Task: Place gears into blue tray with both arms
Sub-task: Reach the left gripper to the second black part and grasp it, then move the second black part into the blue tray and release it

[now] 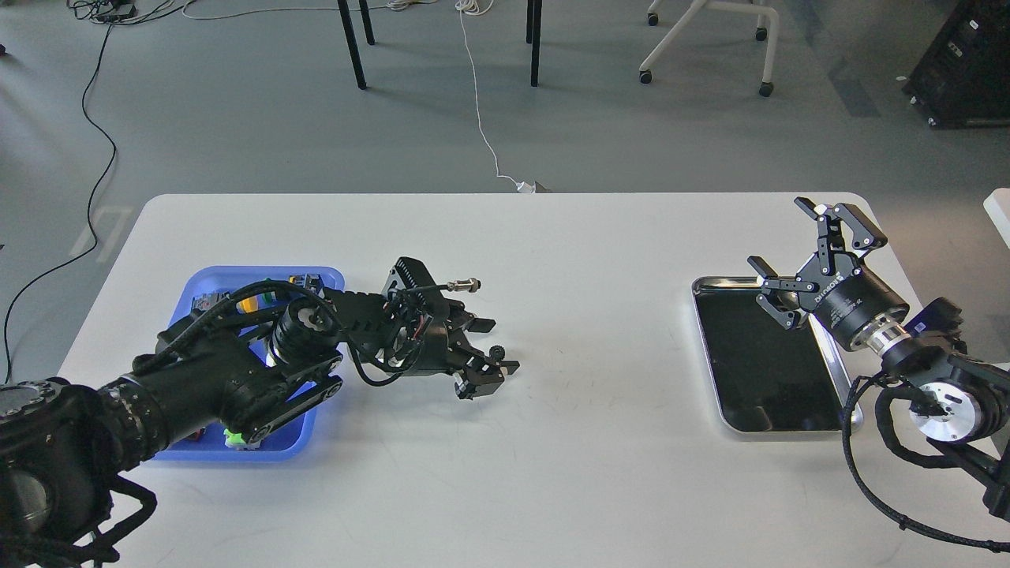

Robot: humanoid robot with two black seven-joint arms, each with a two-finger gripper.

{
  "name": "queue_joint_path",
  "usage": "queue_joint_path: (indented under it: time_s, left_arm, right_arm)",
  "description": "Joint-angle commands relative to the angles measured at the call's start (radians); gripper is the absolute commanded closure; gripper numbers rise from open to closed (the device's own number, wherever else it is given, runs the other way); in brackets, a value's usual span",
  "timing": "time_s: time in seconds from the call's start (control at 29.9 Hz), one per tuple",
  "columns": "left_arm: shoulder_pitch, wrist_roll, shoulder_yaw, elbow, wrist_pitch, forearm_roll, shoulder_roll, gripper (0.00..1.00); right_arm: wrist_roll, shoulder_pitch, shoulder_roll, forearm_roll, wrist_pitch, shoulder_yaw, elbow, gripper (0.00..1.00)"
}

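One tiny black gear [496, 352] lies on the white table right of the blue tray [207, 278]. My left arm reaches across that tray, and my left gripper [495, 347] lies on its side around the gear. Its upper finger [480, 324] stands off the gear, while the lower finger [505, 368] is right against it; a gap still shows, so it is open. Far to the right, my right gripper [779, 234] is open and empty, raised over the far edge of a steel tray.
The blue tray holds coloured-capped switches [246, 300], mostly hidden by my left arm. The shiny steel tray [706, 285] with a dark inside sits at the right. The table's far edge [505, 195] borders open floor with chair legs.
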Motion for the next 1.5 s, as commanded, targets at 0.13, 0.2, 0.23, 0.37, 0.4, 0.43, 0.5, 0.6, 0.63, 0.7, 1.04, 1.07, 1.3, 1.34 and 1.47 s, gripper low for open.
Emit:
queue_joint_path:
  time_s: [0.13, 0.2, 0.23, 0.37, 0.4, 0.43, 0.5, 0.6, 0.63, 0.7, 1.04, 1.07, 1.3, 1.34, 1.47]
  left_arm:
    - [0.001, 0.0, 0.005, 0.021, 0.0, 0.0, 0.002, 0.51]
    - [0.003, 0.0, 0.006, 0.021, 0.0, 0.0, 0.003, 0.51]
    - [0.003, 0.0, 0.008, 0.02, 0.0, 0.0, 0.003, 0.51]
    - [0.014, 0.0, 0.008, 0.021, 0.0, 0.0, 0.002, 0.51]
    - [0.017, 0.0, 0.008, 0.021, 0.0, 0.0, 0.002, 0.51]
    - [0.017, 0.0, 0.008, 0.021, 0.0, 0.0, 0.002, 0.51]
    - [0.017, 0.0, 0.008, 0.021, 0.0, 0.0, 0.003, 0.56]
    - [0.015, 0.0, 0.008, 0.024, 0.0, 0.0, 0.003, 0.71]
    - [0.015, 0.0, 0.008, 0.024, 0.0, 0.0, 0.003, 0.72]
    - [0.015, 0.0, 0.008, 0.024, 0.0, 0.0, 0.003, 0.77]
    - [0.003, 0.0, -0.001, -0.006, 0.032, 0.0, 0.02, 0.82]
    - [-0.003, 0.0, -0.006, -0.026, 0.041, 0.0, 0.031, 0.82]
    - [-0.046, 0.0, -0.032, -0.23, 0.051, 0.0, 0.336, 0.81]
    - [-0.045, 0.0, -0.029, -0.268, 0.049, 0.0, 0.398, 0.81]
    - [-0.014, 0.0, -0.023, -0.341, 0.051, 0.0, 0.577, 0.8]
  right_arm:
    - [0.0, -0.004, 0.0, 0.0, 0.0, 0.0, 0.0, 0.03]
    - [0.0, -0.006, 0.0, 0.0, 0.0, 0.0, 0.0, 0.03]
    - [0.0, -0.006, 0.0, 0.0, 0.0, 0.0, 0.0, 0.03]
    - [0.0, -0.007, 0.0, 0.0, 0.0, 0.0, 0.0, 0.03]
    - [0.0, -0.006, 0.0, 0.0, 0.0, 0.0, 0.0, 0.03]
    - [0.0, -0.006, 0.0, 0.0, 0.0, 0.0, 0.0, 0.03]
    - [0.0, -0.006, 0.0, 0.0, 0.0, 0.0, 0.0, 0.03]
    - [0.0, -0.006, -0.008, 0.0, 0.0, 0.001, 0.002, 0.03]
    - [0.0, -0.007, -0.008, 0.0, 0.0, 0.001, 0.002, 0.03]
    - [0.0, -0.007, -0.008, 0.0, 0.0, 0.001, 0.002, 0.03]
    - [0.0, -0.007, -0.009, 0.0, 0.0, 0.001, 0.014, 0.03]
    - [0.0, -0.007, -0.009, 0.0, -0.001, 0.003, 0.023, 0.03]
    - [0.0, -0.009, 0.001, -0.003, -0.001, 0.001, 0.032, 0.03]
    - [0.0, -0.007, 0.003, -0.003, -0.003, 0.001, 0.032, 0.03]
    - [0.0, -0.004, 0.009, -0.005, -0.001, 0.001, 0.032, 0.03]
